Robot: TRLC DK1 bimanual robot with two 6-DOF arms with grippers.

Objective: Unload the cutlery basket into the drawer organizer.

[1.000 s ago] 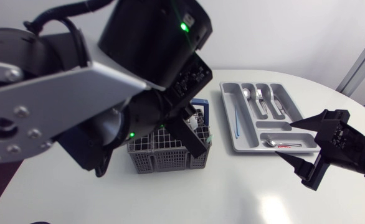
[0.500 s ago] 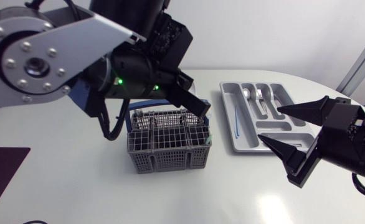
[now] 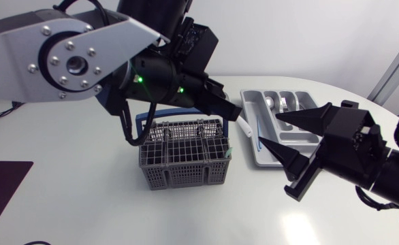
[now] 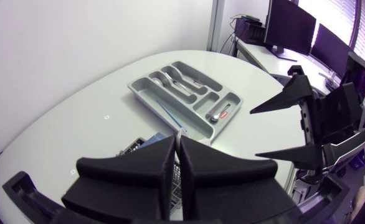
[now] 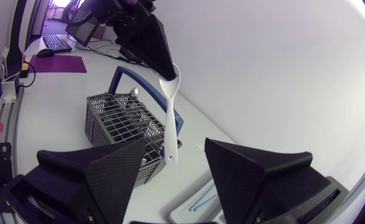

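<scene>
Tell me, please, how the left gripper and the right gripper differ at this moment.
The left gripper is shut on a white spoon; the right gripper is open and empty. The left gripper is by the cutlery basket; the right gripper is by the drawer organizer. Both have black wedge-shaped fingers.

We see the grey mesh cutlery basket (image 3: 184,158) standing upright on the desk, its blue handle (image 3: 145,122) raised and some cutlery in it. Our left claw (image 3: 232,114) pinches a white plastic spoon (image 5: 170,112) by one end, in the air between the basket and the grey drawer organizer (image 3: 248,102). The organizer holds metal cutlery (image 3: 281,103) and a thin blue stick (image 4: 168,116).
</scene>
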